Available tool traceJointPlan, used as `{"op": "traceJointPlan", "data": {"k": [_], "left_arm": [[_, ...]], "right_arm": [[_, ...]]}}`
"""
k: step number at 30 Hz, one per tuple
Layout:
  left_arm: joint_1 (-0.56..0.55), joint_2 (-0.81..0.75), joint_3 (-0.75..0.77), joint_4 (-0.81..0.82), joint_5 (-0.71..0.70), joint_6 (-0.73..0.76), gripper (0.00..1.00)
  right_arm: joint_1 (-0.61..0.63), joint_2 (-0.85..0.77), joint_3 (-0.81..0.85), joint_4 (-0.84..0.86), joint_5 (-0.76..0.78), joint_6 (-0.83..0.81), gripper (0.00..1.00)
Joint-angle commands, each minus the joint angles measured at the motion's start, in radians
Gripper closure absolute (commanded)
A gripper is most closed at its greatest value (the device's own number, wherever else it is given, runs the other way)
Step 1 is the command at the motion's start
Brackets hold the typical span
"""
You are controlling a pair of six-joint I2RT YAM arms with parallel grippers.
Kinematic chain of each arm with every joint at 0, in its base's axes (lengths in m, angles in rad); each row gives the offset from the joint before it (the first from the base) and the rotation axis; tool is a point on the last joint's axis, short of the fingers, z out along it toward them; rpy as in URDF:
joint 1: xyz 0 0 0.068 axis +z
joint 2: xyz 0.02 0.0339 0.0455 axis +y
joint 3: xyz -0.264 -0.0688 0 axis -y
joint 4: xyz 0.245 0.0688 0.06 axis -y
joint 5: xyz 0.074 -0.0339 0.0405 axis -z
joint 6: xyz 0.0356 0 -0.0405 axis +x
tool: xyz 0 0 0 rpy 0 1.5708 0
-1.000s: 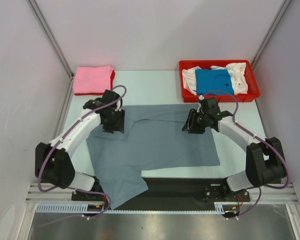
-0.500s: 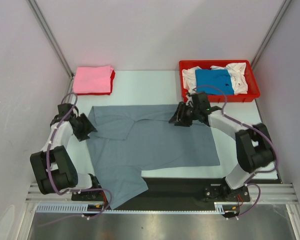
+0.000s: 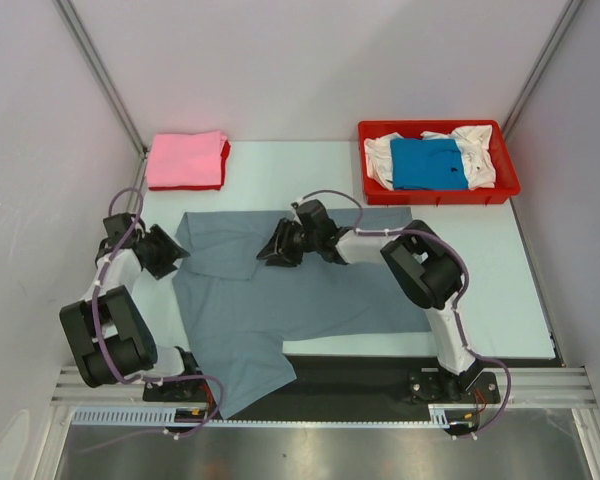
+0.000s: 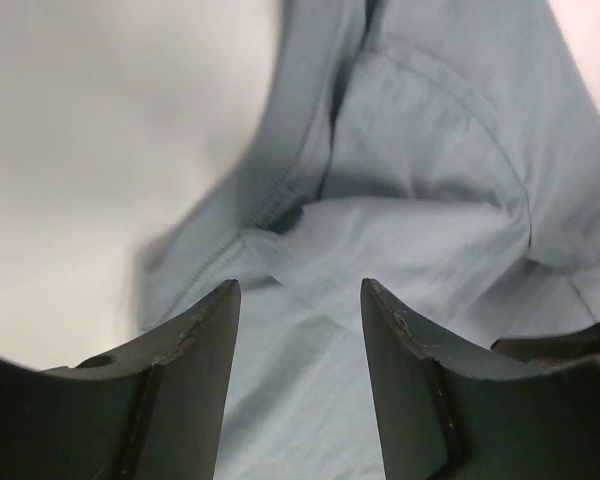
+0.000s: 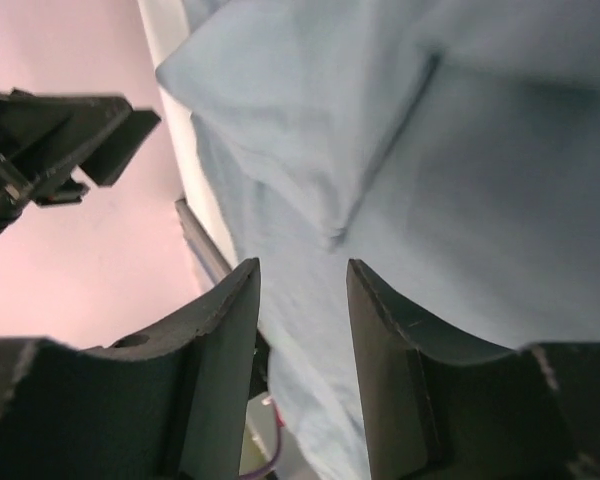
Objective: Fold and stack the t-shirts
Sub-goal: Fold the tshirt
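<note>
The slate grey t-shirt (image 3: 320,285) lies spread flat on the table, its lower part hanging over the near edge. My left gripper (image 3: 180,254) is open at the shirt's upper left sleeve; in the left wrist view (image 4: 300,290) the sleeve seam (image 4: 290,170) lies between the open fingers. My right gripper (image 3: 265,257) is open low over the shirt's upper middle; the right wrist view (image 5: 302,268) shows grey cloth (image 5: 460,200) under the open fingers. A folded pink t-shirt (image 3: 185,158) lies on a red one (image 3: 225,168) at the back left.
A red plastic tray (image 3: 510,185) at the back right holds a bright blue t-shirt (image 3: 425,162) and a white one (image 3: 477,150). Frame posts and walls stand close on both sides. The left arm (image 5: 50,140) shows in the right wrist view.
My left gripper moved left off the shirt to its upper left sleeve, which lies folded in over the shirt. My right gripper swept left from the shirt's upper right to its upper middle.
</note>
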Motion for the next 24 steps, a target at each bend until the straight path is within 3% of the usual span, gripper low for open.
{"op": "traceJointPlan", "data": {"k": [1,10,24], "left_arm": [[0.039,-0.019,0.001,0.077,0.007,0.031,0.43],[0.042,-0.004,-0.001,0.117,0.049,0.012,0.43],[0.043,-0.019,-0.027,0.098,0.079,0.034,0.42]], "right_arm": [[0.071,0.025,0.046,0.07,0.103,0.123,0.55],[0.139,0.088,0.082,-0.004,0.172,0.181,0.59],[0.148,0.085,0.069,-0.037,0.205,0.175,0.62]]}}
